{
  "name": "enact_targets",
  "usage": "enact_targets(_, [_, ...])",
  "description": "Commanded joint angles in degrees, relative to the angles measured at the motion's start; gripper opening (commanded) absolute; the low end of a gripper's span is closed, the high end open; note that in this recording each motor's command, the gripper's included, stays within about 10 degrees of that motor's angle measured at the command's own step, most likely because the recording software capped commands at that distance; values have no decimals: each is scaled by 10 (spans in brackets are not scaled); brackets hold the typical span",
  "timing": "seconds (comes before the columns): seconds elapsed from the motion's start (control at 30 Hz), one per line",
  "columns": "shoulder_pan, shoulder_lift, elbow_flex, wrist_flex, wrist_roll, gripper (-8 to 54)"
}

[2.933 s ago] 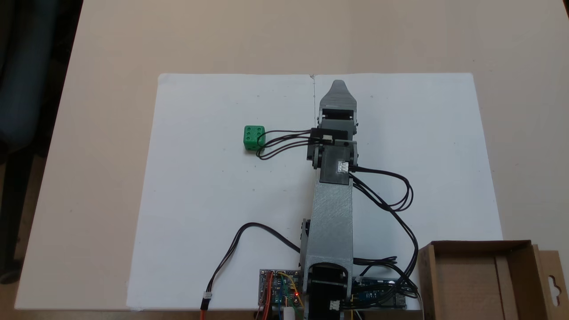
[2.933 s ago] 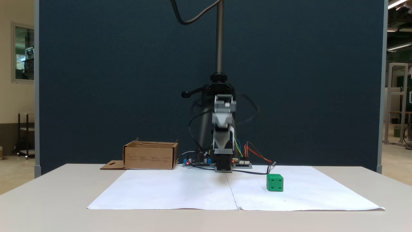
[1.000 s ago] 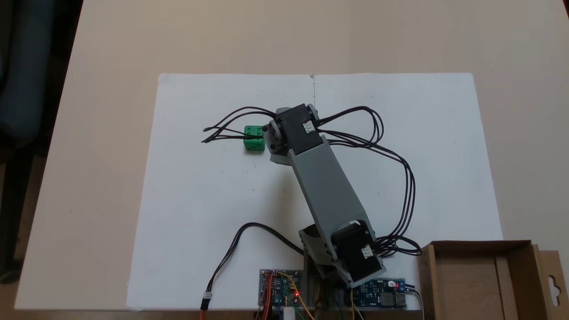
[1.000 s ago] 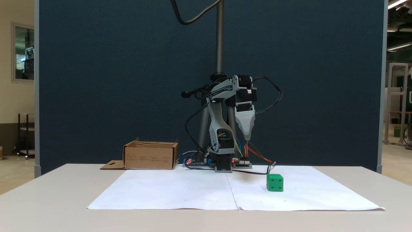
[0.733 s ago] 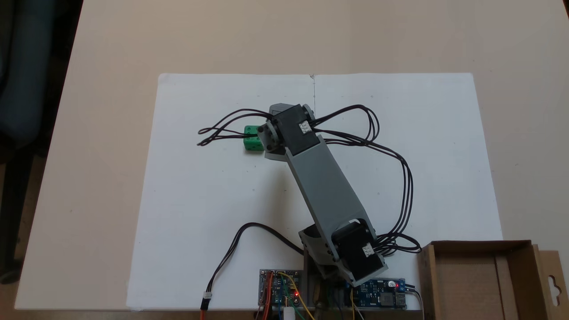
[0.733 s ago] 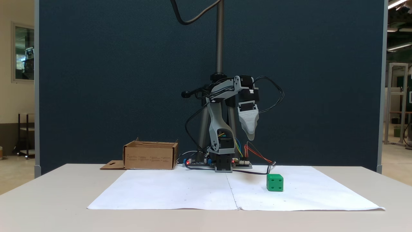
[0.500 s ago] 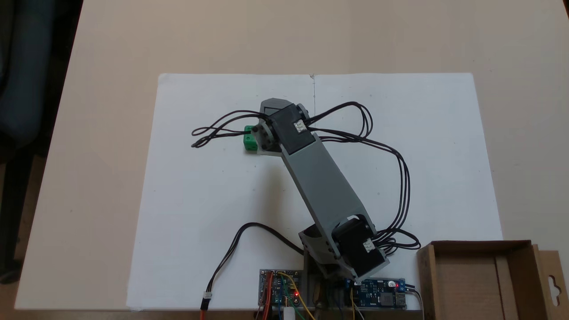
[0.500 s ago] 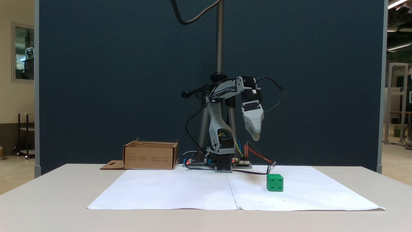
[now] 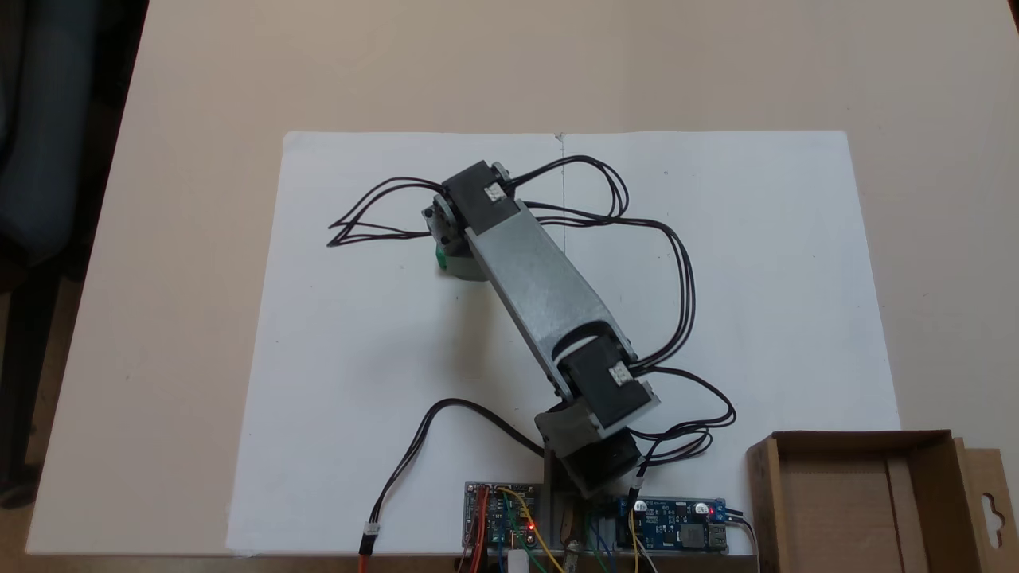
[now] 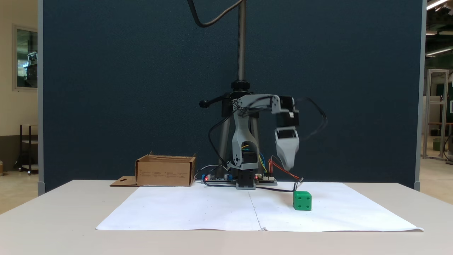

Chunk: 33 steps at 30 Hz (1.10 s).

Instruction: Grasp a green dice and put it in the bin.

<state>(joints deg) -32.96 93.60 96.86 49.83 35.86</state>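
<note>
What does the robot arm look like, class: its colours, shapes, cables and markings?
The arm has flat grey plastic links with visible layer lines, joined by boxy black motors bearing small white connectors. Thin black cables loop loosely from joint to joint. The gripper is a grey wedge tapering to a rounded tip. Circuit boards with coloured wires sit at its base.

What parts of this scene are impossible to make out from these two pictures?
- Dice: from above, the arm hides most of it.
- Gripper: open or shut cannot be told; in the front view it is blurred and shows one tip.
- Bin: from above, the bottom edge cuts it off; from the front, its wall hides the inside.
</note>
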Motion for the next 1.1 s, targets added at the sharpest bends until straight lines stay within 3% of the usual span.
enact_targets(0.0, [-4,-12,-43,-30,44,404])
enact_targets(0.3, [9,-67,-87,-29,81,404])
enact_targets(1.07, [-24,-35,-86,-18,109,405])
